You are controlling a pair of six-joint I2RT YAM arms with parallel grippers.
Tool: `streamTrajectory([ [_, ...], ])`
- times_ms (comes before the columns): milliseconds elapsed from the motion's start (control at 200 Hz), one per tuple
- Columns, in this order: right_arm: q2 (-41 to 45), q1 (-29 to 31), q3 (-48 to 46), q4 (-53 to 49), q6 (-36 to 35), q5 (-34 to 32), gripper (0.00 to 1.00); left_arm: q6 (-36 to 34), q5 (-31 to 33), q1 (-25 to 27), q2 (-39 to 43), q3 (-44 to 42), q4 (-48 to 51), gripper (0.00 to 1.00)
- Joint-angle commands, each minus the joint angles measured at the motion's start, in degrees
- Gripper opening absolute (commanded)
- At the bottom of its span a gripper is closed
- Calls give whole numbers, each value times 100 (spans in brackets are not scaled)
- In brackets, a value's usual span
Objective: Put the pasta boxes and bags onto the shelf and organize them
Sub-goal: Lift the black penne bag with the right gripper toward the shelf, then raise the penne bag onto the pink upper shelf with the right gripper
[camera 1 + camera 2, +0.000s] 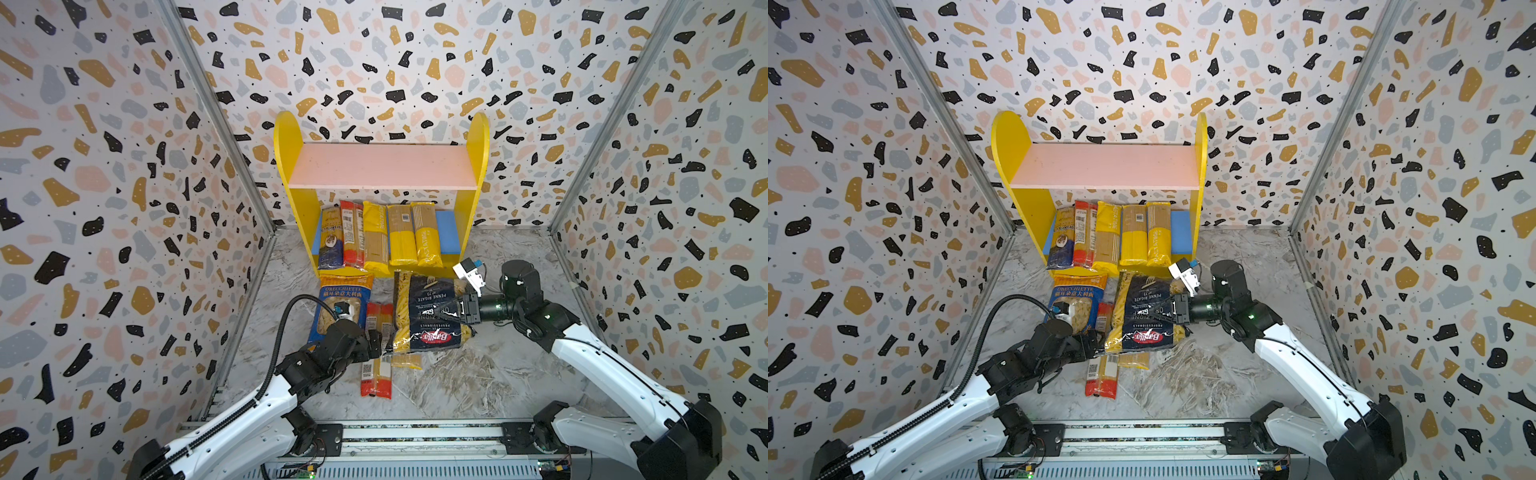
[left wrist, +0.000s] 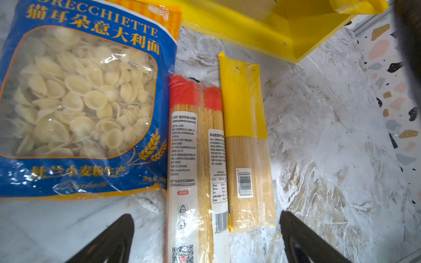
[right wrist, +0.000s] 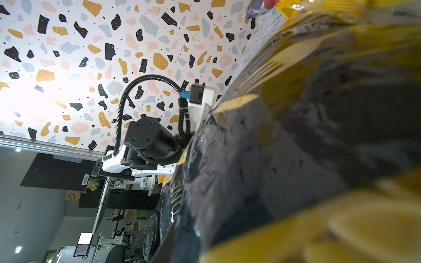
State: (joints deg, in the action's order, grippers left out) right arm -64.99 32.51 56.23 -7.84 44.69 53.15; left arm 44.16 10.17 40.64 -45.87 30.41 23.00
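Navy Barilla bag (image 1: 430, 320) pinched at its edge by right gripper (image 1: 454, 309), just before the shelf (image 1: 384, 166), five spaghetti packs (image 1: 401, 237) on its blue lower board (image 1: 446, 232), Orecchiette bag (image 1: 344, 305) and red spaghetti pack (image 2: 196, 159) on the tabletop (image 1: 478, 374), left gripper (image 2: 206, 227) jaws spread wide above them.

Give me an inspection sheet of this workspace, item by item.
Surface: marbled tabletop, no spills seen.
Job's things: shelf holds five long packs on its blue board; Orecchiette bag, one red spaghetti pack and a yellow pack lie on the tabletop; Barilla bag is held.
Clutter: nothing seen.
Grippers: left pincer open over the red spaghetti pack; right pincer shut on the Barilla bag.
Cables: black corrugated hose runs along the left arm.
Surroundings: terrazzo-print walls; metal rail in front.
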Motion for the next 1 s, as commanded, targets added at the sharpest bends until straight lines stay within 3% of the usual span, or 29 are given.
streamTrajectory([
  [0, 55, 132, 1274, 1092, -550, 311, 16, -195, -283, -225, 52, -8, 11, 100],
  [395, -1510, 367, 4026, 438, -865, 315, 15, -522, -610, -548, -431, 511, -93, 100],
  [766, -3829, 353, 8549, -922, -1122, 509, 15, -803, -841, -659, -1057, 1169, -287, 100],
  [996, -4179, -424, 8580, 456, -94, 916, 15, -896, -1006, -783, -1235, 1309, -344, 99],
])
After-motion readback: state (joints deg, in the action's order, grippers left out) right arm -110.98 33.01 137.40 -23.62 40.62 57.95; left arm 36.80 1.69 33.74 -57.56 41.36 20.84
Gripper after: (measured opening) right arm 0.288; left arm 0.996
